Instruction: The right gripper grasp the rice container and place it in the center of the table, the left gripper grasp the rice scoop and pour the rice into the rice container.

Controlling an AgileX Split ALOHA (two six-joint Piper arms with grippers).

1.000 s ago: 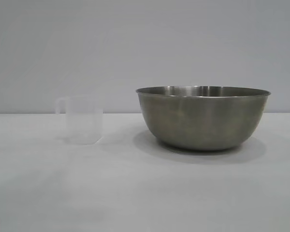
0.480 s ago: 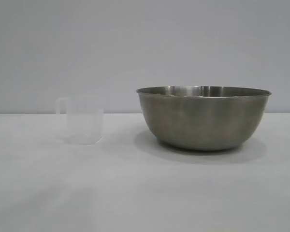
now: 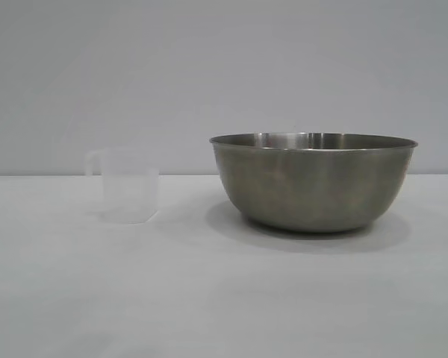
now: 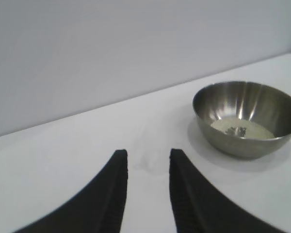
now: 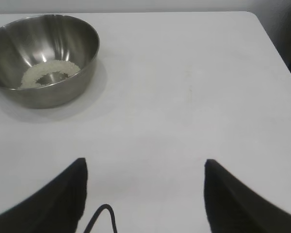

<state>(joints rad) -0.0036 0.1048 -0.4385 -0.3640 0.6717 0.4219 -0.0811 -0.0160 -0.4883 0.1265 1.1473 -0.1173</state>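
On the white counter (image 3: 224,298) we see two things standing apart: the rice container (image 3: 313,183), a large steel bowl, at the right of the exterior view, and the rice scoop (image 3: 127,184), a small clear plastic cup, at the left. The scoop stands upright, with its loop handle pointing away from the bowl. No arm shows in this view.

In the left wrist view we see the left end effector (image 4: 148,182) above the counter, its two dark fingers (image 4: 114,194) a little apart with nothing between them. The scoop shows only as a faint pale shape just beyond the fingertips, not touched by them. Farther away, the bowl stands on the counter, and on its bottom lies the rice (image 4: 242,130) as a shallow pale layer, with a small dark patch in the middle.

In the right wrist view the right end effector (image 5: 145,189) hangs over a bare part of the counter, its fingers wide apart and holding nothing. A black cable (image 5: 102,218) curls between them at the edge of the picture. The bowl is well apart from this end effector, and here the rice forms a pale ring around a bare spot of metal.
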